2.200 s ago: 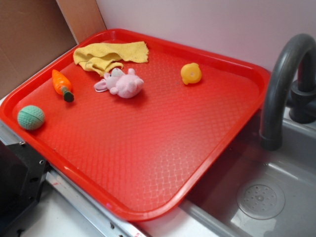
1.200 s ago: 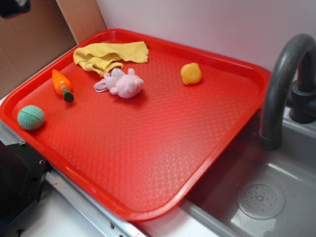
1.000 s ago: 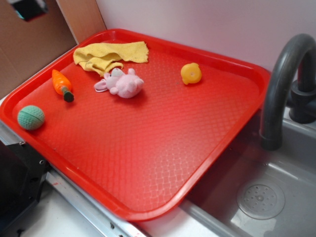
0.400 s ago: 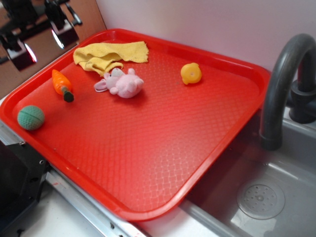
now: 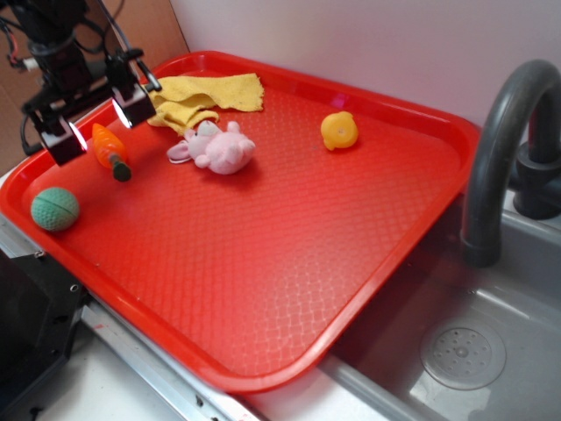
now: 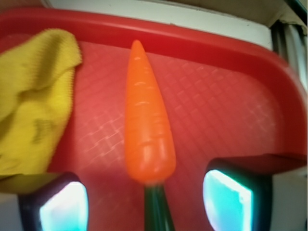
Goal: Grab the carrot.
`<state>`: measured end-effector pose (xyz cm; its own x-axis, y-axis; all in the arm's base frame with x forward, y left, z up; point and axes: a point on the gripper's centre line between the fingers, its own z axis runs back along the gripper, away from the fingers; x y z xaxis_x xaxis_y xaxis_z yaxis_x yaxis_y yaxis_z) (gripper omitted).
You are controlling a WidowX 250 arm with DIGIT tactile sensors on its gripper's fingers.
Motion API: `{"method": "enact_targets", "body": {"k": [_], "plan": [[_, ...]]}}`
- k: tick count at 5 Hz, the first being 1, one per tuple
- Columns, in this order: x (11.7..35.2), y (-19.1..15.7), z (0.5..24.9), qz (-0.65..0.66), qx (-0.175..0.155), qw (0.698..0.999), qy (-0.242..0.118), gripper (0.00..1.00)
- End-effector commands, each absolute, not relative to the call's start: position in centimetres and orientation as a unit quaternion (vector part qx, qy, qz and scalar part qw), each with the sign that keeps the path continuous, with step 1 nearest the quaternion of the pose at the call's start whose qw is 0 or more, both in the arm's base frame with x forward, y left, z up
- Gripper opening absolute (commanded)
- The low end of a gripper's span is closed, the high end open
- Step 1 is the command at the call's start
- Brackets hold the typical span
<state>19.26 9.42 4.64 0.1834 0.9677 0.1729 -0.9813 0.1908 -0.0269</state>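
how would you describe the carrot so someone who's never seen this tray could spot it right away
Start at the red tray beside the sink and go to its far left side, where the open claw hangs. The carrot lies there, between the yellow cloth and the green ball. It is the only long, tapered orange toy, with a dark green stub end, unlike the round yellow-orange toy.

we see the gripper (image 5: 96,128) hanging with its fingers spread over the carrot (image 5: 111,151) at the red tray's (image 5: 289,254) far left, beside the yellow cloth (image 5: 203,94) and pink plush (image 5: 216,148).
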Motion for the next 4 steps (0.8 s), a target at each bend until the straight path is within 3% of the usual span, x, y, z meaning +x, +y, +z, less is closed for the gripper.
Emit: {"method": "enact_targets", "body": {"k": [1,2,3,4], "plan": [[18.96,10.89,2.19,0.645,0.066,0.756,-0.09,1.0],[18.89,10.52,1.4,0.642,0.062,0.76,-0.086,0.99],[18.3,10.35,1.34,0.652,0.058,0.752,-0.084,0.0],[18.21,10.34,1.31,0.653,0.056,0.751,-0.083,0.0]]}}
